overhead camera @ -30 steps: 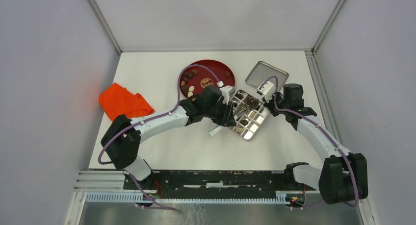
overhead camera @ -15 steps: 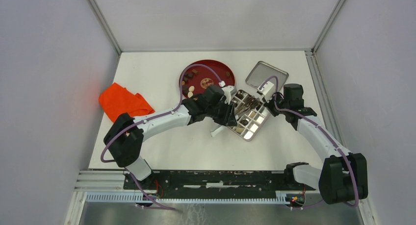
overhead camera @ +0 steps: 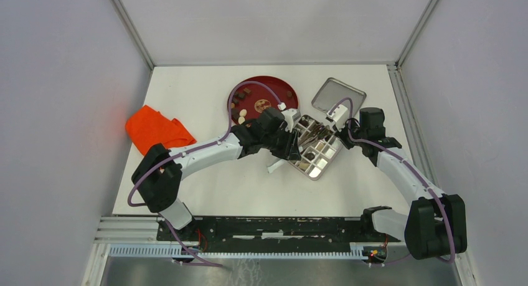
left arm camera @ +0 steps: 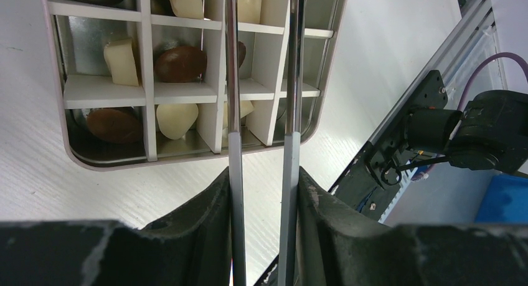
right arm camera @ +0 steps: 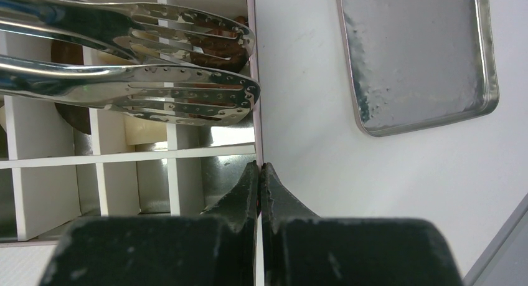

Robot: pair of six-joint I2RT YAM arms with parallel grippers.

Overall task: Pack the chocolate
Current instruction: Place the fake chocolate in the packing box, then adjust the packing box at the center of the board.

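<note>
The left gripper clamped the tweezers, their tips over chocolate in the box. The right gripper, fingers together, pinched the box rim.

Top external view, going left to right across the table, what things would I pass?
orange cloth → red plate → flat tray
</note>
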